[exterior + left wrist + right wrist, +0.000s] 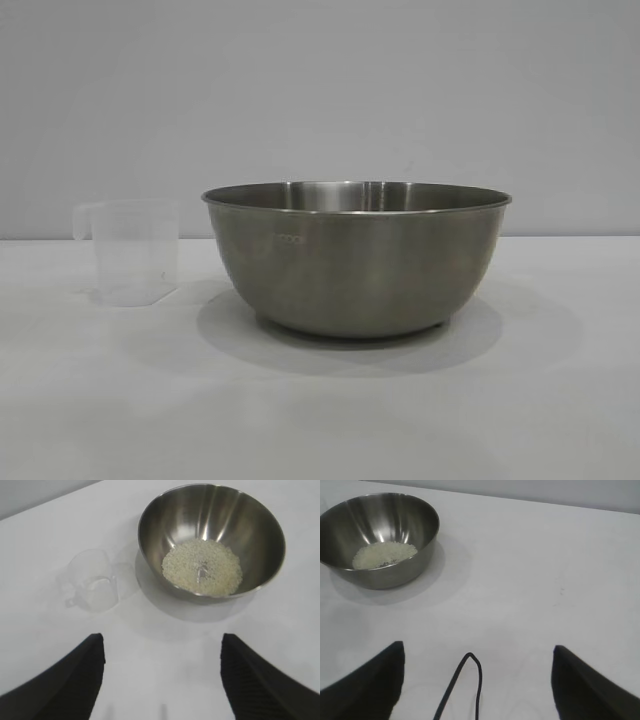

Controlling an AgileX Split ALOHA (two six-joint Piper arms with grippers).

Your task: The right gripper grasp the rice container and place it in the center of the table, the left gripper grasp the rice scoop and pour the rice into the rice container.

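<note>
Exterior view: a large round stainless-steel mixing bowl with a rolled rim, the rice container (356,258), stands upright near the middle of the plain white bench (320,410). Just beside it, toward the bench's left edge and not touching it, stands a small translucent plastic measuring cup with a loop handle, the rice scoop (130,250), upright and apparently empty. No arm shows here.

Left wrist view: the left pincer (162,680) hangs above the bench short of both vessels, its dark fingers (75,675) spread wide with nothing between them. A shallow disc of off-white rice (202,573) covers the floor of the steel bowl (212,537); the clear scoop (92,582) holds no visible grains.

Right wrist view: the right pincer (477,680) also stands wide open and empty, over bare bench toward the right edge, well apart from the bowl (379,537), whose rice (384,555) lies in a thin patch. A thin dark cable (462,685) loops between its fingers.

Judged from this layout, the pour looks complete and the scoop set down; what remains appears to be only drawing the left arm clear without brushing the light cup.
</note>
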